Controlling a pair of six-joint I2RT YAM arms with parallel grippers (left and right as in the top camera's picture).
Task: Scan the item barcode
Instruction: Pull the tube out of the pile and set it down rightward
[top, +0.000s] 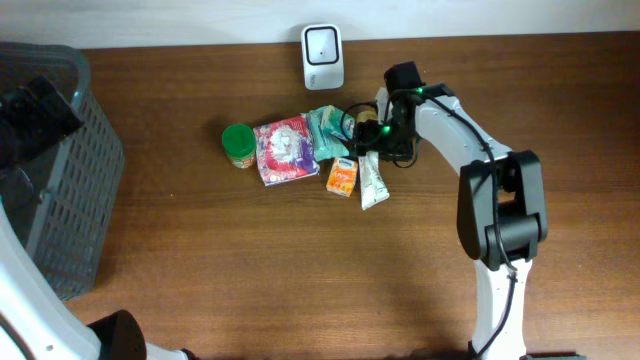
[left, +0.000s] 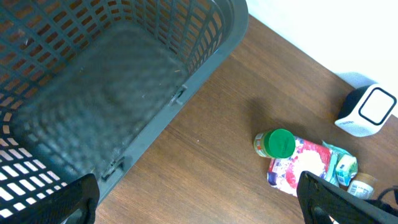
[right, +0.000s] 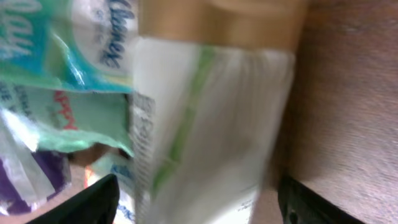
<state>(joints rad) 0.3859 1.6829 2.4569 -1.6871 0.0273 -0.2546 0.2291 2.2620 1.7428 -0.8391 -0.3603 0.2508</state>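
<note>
A white tube with a green stripe and a tan cap lies on the table and fills the blurred right wrist view. My right gripper is open and straddles it, one black finger on each side, with a little room on the left. From overhead, that gripper hovers over the capped end of the tube. The white barcode scanner stands at the table's far edge. My left gripper is open and empty high over the basket.
A pile lies left of the tube: a green-lidded jar, a pink packet, a teal tissue pack and a small orange carton. A grey mesh basket stands at the table's left end.
</note>
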